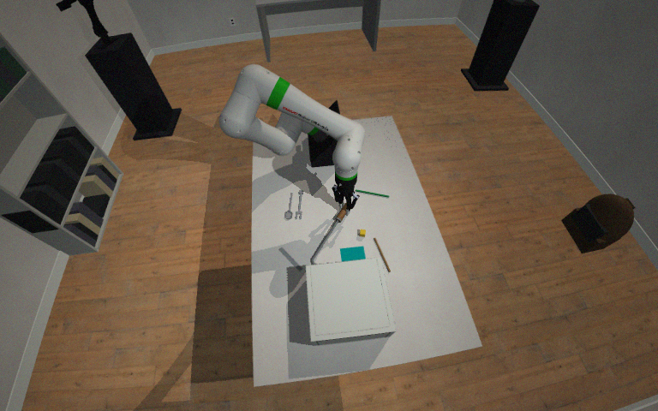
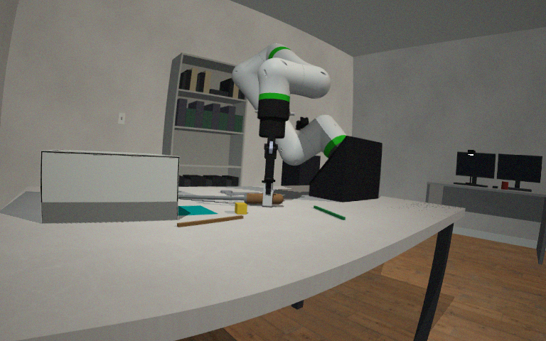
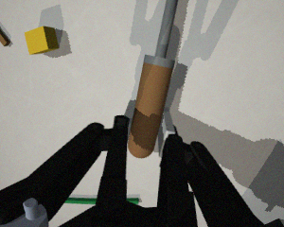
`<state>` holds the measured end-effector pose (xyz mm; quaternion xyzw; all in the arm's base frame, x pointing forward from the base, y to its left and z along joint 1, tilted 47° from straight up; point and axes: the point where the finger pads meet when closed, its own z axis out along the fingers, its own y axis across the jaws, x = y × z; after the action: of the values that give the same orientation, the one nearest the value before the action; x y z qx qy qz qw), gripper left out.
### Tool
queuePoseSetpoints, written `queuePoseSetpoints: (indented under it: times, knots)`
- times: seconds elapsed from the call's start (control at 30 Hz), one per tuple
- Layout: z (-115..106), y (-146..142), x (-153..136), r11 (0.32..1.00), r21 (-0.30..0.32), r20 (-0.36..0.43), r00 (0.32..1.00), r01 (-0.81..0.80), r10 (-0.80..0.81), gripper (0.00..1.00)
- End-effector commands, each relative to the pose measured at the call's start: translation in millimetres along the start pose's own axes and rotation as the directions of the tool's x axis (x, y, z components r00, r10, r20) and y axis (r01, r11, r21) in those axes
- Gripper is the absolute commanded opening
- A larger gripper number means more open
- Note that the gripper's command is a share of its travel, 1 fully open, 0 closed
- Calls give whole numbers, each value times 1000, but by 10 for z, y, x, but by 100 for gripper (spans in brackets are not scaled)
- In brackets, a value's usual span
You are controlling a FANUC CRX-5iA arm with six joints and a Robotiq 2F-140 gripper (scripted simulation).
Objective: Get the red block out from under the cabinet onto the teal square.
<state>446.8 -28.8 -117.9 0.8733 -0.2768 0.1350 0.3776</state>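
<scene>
My gripper point(image 1: 345, 205) point(image 2: 268, 202) point(image 3: 147, 113) is shut on the wooden handle point(image 1: 341, 215) point(image 2: 255, 197) point(image 3: 152, 95) of a long hook tool. The tool lies low on the table. Its grey rod point(image 1: 324, 241) point(image 3: 171, 7) points toward the white cabinet point(image 1: 348, 300) point(image 2: 109, 177), and its bent end lies near the cabinet's front left corner. The teal square point(image 1: 352, 253) point(image 2: 195, 209) lies on the table right in front of the cabinet. The red block is hidden from all views.
A yellow cube point(image 1: 361, 232) point(image 2: 241, 207) point(image 3: 42, 40) sits near the teal square. A brown stick point(image 1: 381, 254) point(image 2: 210, 221) lies to its right, and a green stick point(image 1: 372, 193) point(image 2: 329, 212) lies behind the gripper. Two wrenches point(image 1: 294, 205) lie to the left. The black robot base point(image 2: 348, 168) stands at the back.
</scene>
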Motion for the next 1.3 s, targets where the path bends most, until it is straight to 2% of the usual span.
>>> queuePoseSetpoints:
  times: [0.0,0.33,1.27]
  knots:
    - [-3,86,45,998,1,1,998,59,-59,0]
    - [-2,346,173,974,1,1,974,227,-227,0]
    - [-2,810,401,862,1,0,862,507,-507,0]
